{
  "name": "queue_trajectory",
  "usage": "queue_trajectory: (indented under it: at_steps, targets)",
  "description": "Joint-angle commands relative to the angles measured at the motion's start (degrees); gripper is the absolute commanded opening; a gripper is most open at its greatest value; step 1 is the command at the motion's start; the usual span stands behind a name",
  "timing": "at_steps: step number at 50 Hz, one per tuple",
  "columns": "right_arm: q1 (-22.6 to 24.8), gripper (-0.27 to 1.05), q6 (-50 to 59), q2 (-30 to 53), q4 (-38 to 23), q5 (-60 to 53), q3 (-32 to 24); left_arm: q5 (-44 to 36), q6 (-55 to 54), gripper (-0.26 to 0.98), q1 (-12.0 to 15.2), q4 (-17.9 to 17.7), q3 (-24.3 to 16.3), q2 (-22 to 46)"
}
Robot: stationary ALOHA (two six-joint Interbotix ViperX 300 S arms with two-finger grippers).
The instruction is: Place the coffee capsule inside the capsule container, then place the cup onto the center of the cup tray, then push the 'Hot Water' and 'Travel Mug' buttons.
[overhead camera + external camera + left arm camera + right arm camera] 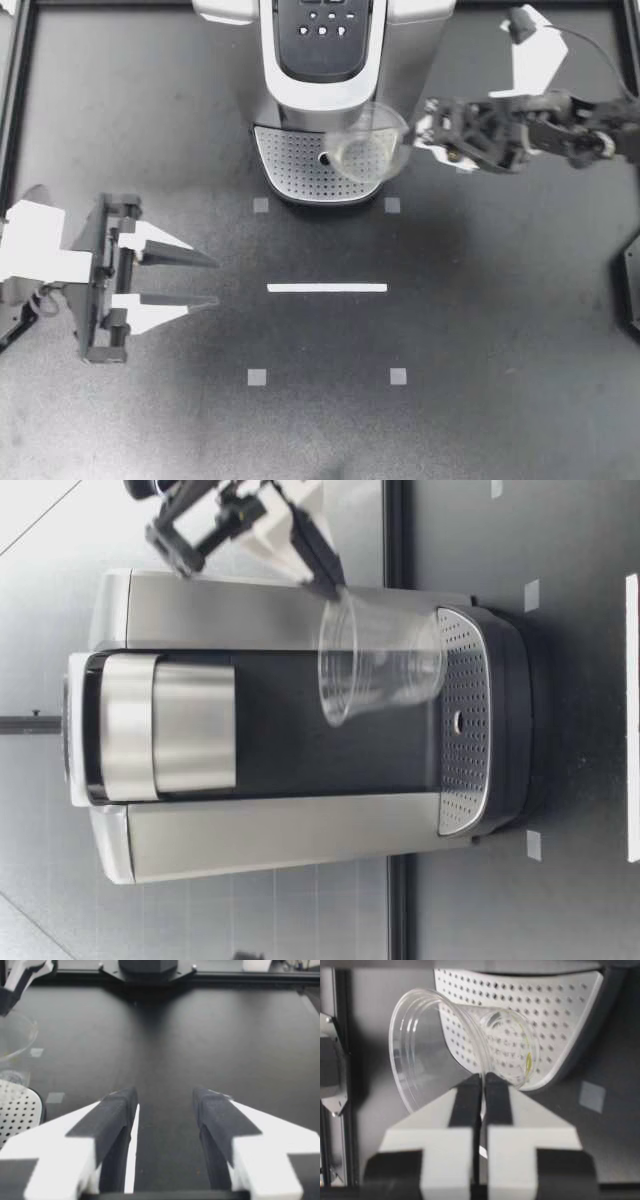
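Cup (372, 148) hangs just above the cup tray (295, 165), its rim pinched by my right gripper (413, 135), whose arm reaches in sideways. My left gripper (214, 281) is half open over the dark table (480, 300).

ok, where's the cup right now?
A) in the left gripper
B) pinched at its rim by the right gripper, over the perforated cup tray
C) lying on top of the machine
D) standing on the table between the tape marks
B: the right gripper is shut on the rim of the cup, holding it over the cup tray; the left gripper is open with nothing between its fingers.
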Motion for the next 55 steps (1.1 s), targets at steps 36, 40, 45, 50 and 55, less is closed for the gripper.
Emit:
queue_trajectory:
  at_steps: [36, 40, 45, 50, 55]
  targets:
    - [0.18, 0.05, 0.18, 7.21, -0.09, -0.88, -7.21, 1.14, 0.0, 0.42, -0.18, 0.18, -0.09, -0.88]
    - [0.26, 0.06, 0.18, 7.47, -0.09, -0.79, -7.56, 1.14, 0.0, 0.42, -0.18, 0.18, -0.18, -0.88]
    - [0.18, 0.06, 0.18, 8.0, -0.09, -0.7, -8.09, 1.14, 0.0, 0.42, -0.18, 0.18, -0.09, -0.88]
    - [0.44, 0.08, 0.09, 8.53, 0.0, -0.62, -8.7, 1.14, 0.0, 0.42, -0.18, 0.18, -0.09, -0.88]
    - [1.05, 0.13, 0.09, 9.14, -0.09, -0.18, -9.23, 1.23, 0.0, 0.42, -0.18, 0.18, 0.0, -0.88]
